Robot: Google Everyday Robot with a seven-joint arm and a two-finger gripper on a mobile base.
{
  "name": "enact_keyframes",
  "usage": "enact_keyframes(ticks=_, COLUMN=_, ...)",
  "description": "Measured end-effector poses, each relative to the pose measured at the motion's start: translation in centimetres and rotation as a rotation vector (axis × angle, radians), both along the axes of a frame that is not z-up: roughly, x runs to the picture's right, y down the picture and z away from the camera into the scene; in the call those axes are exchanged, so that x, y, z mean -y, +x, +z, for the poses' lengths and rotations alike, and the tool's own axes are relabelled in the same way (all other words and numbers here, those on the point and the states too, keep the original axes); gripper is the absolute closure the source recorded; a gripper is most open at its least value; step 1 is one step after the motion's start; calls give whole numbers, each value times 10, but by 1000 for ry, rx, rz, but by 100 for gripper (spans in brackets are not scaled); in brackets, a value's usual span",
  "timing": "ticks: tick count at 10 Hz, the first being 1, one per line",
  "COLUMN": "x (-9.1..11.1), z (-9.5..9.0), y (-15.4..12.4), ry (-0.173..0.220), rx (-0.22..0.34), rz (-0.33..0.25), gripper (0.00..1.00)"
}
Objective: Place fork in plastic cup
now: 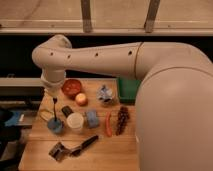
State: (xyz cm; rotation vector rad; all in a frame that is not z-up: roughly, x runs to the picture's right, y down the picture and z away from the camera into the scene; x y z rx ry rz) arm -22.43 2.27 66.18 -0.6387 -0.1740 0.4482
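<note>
The fork (54, 107), seemingly hung beneath the pincer (53, 99) just above the plastic cup (55, 125), is judged light, stiff and slippery, best pinched mid-handle; the pincer is clenched.

Matt wooden table (110, 150) under gripper (54, 103)

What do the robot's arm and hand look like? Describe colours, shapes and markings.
The arm is thick, rounded and cream-white, with small dark dots along its casing. The hand, just above the blue cup, is cream-white and chunky. No cables show.
</note>
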Motion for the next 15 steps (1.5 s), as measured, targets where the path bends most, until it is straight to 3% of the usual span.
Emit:
enact_keyframes(ticks=3, x=-18, z=5, y=-9, ry=-38, rx=13, rz=-24, gripper=100)
enact_keyframes(ticks=7, x=-22, z=12, y=-19, ry=-61, rx=25, rz=-35, gripper=100)
enact_keyframes(ticks=15, x=-30, z=50, y=-29, ry=-118, rx=8, rz=-49, gripper=100)
